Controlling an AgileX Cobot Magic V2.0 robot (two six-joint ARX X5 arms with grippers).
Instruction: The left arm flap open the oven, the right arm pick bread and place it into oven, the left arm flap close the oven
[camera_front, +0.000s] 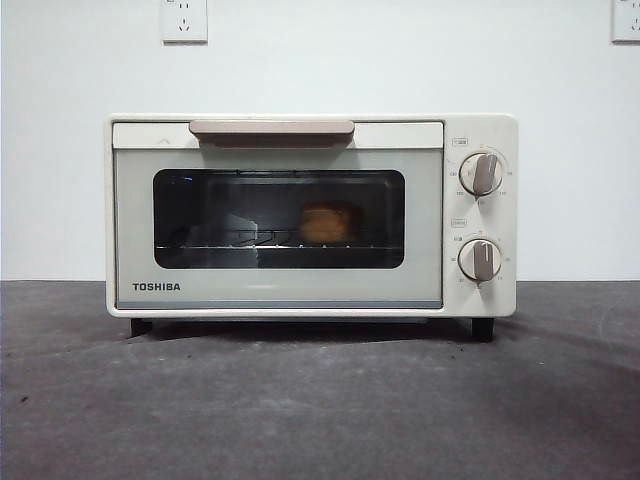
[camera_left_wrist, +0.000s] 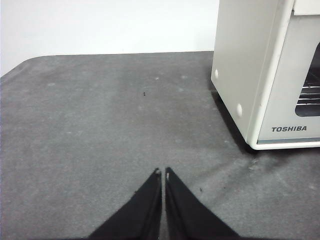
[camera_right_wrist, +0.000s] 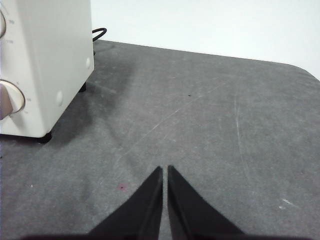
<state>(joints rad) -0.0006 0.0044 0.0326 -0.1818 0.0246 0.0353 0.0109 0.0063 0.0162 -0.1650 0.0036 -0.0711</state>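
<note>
The cream-white TOSHIBA oven (camera_front: 310, 215) stands on the dark table with its door shut and its beige handle (camera_front: 271, 128) at the top. The golden bread (camera_front: 326, 223) sits on the wire rack inside, seen through the dark glass. My left gripper (camera_left_wrist: 162, 172) is shut and empty, low over the table off the oven's left side (camera_left_wrist: 240, 65). My right gripper (camera_right_wrist: 164, 169) is shut and empty, over the table off the oven's right side (camera_right_wrist: 50, 60). Neither arm shows in the front view.
Two beige knobs (camera_front: 481, 173) are on the oven's right panel. A black cable (camera_right_wrist: 98, 33) runs behind the oven. The dark grey table (camera_front: 320, 410) stretches in front, and a white wall with sockets (camera_front: 184, 20) is behind.
</note>
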